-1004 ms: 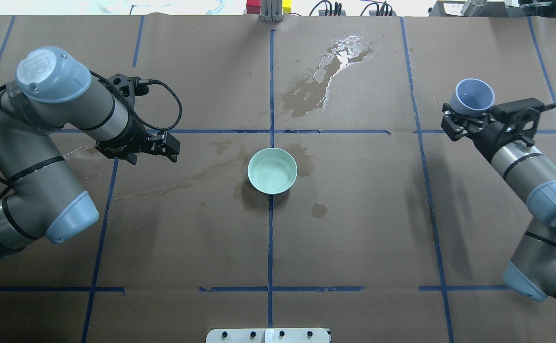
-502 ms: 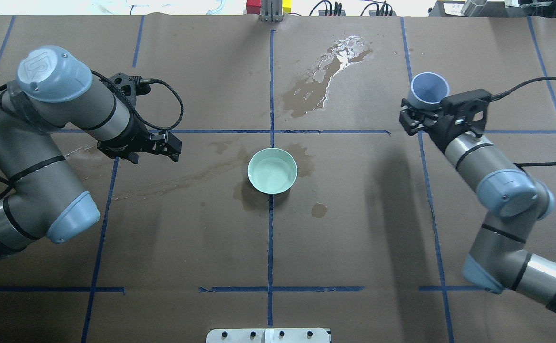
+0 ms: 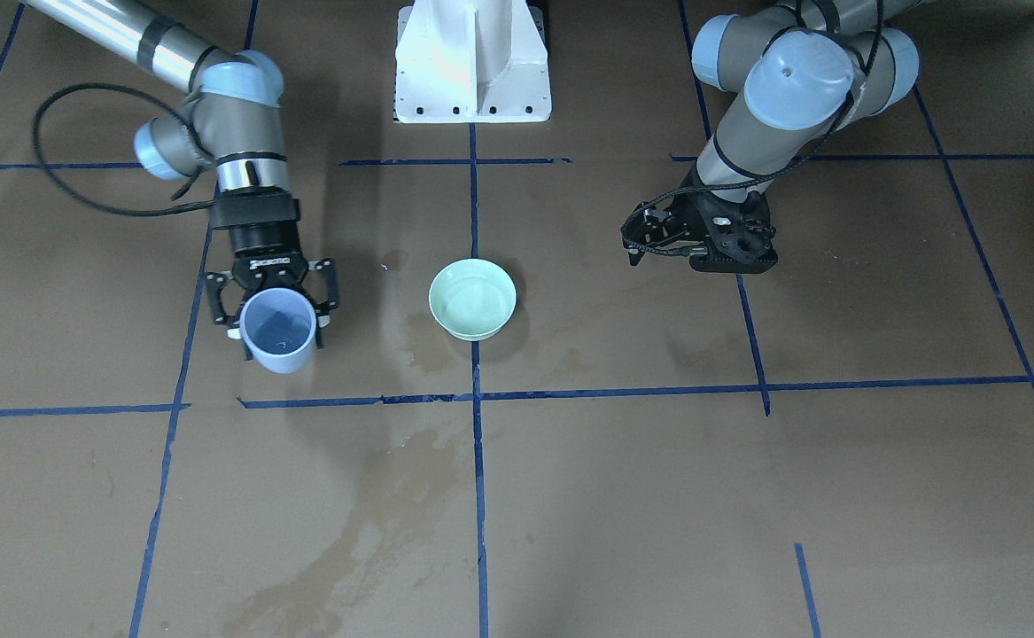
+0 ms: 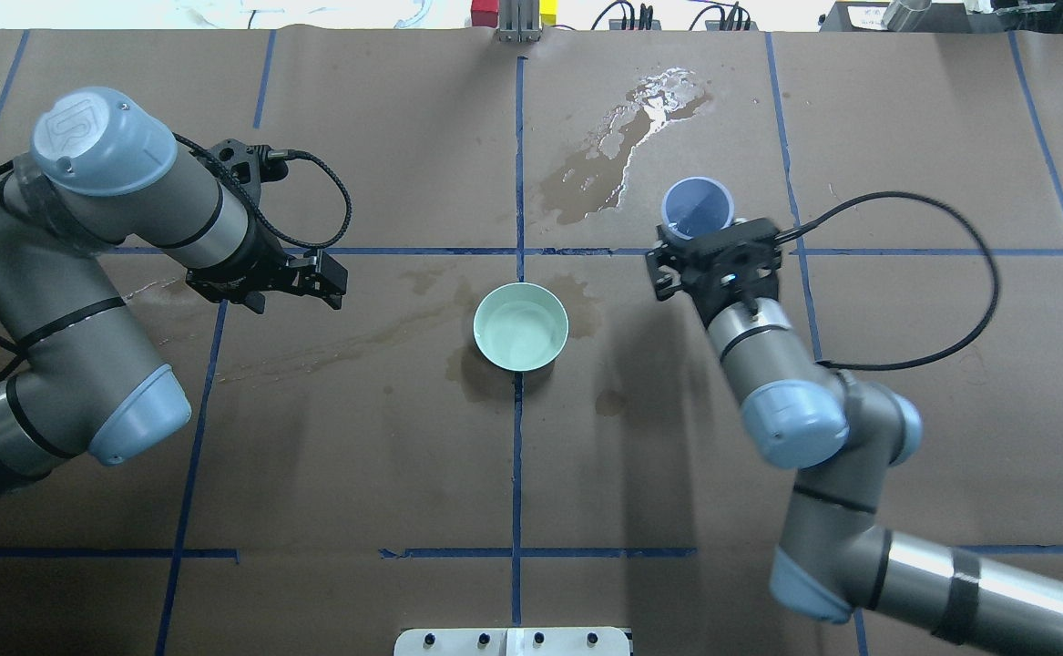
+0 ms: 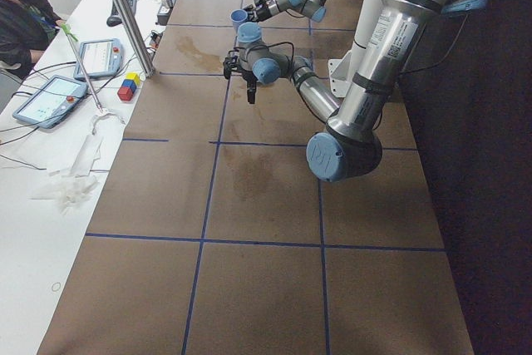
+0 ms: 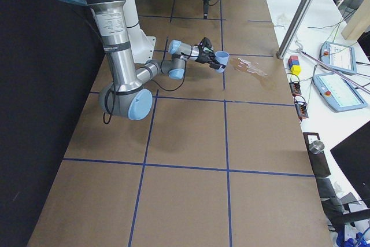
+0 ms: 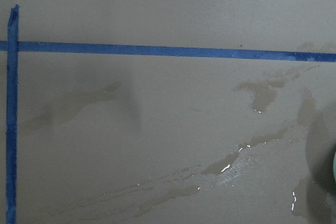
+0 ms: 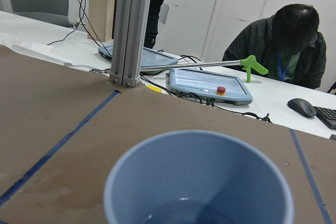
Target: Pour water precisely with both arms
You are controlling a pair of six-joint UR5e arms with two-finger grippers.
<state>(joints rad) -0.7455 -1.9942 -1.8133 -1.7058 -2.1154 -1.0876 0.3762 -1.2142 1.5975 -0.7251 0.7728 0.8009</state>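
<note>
Item: water [image 8: 181,211], a shallow pool in your blue cup [image 4: 697,208]. The cup is upright, held off the table, apart from the mint bowl [image 4: 520,326] on the robot's right.
Right gripper [image 3: 277,321]: jaws pinching the cup's sides.
Left gripper [image 3: 633,245]: holds nothing, hovers on the bowl's other side. Its jaws are wide open.

Brown-paper tabletop [image 4: 358,474], blue tape [image 4: 516,474] grid. Pale green bowl [image 4: 520,326] on centre line, stains [image 4: 472,378] touching it, wet puddle [image 4: 622,146] farther back.
</note>
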